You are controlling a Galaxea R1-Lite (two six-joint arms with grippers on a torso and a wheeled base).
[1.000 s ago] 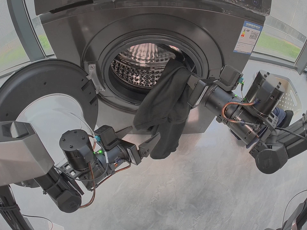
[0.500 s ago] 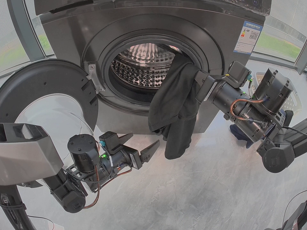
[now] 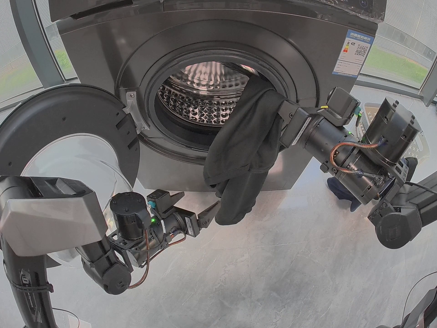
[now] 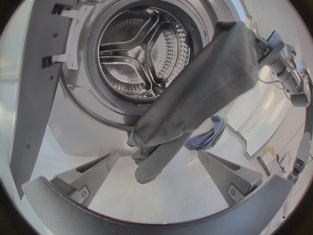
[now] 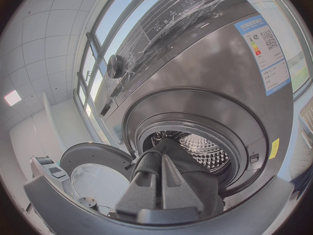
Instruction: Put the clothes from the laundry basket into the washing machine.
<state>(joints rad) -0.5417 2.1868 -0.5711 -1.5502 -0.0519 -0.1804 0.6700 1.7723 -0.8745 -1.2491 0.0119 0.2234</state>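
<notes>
Colour findings: the washing machine has a dark grey metallic casing. The drum is bright silver, embossed in rows of studs. The hanging garment is plain charcoal-black. The second cloth is blue. The laundry basket is white with a grid of perforations. The energy label is white, bordered in blue. The floor is pale grey with marbled veining.
</notes>
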